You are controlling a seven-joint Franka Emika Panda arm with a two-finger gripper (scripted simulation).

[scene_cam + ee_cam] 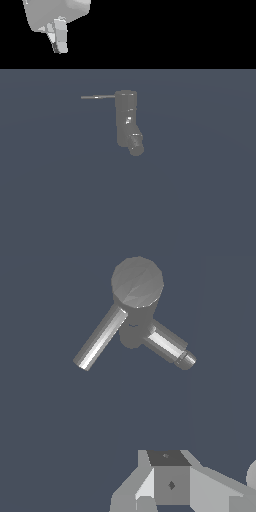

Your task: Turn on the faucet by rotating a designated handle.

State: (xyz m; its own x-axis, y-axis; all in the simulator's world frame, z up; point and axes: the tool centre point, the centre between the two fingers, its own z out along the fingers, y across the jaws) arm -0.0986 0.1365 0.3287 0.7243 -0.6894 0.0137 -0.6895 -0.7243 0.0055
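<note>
- Gripper [59, 44]: located at the upper left of the exterior view, high above the surface and well apart from the faucet. Only the white wrist housing and one pale finger [60, 35] with a dark inner face are distinguishable. The jaw opening cannot be determined. Nothing is visible in its grasp.
- Handle [98, 97]: a thin straight grey rod. It projects horizontally from the faucet top toward the exterior view's left. Nothing touches it.
- Faucet [126, 117]: a dark grey upright cylinder standing on the flat blue-grey surface [200, 200], near the centre of the exterior view. It carries faint white glints.
- Spout [135, 144]: short and round-ended, angled down and toward the exterior view's right from the faucet base.
- Wrist view: the faucet cap [137, 282] is seen from above, with handle and spout splayed apart.
</note>
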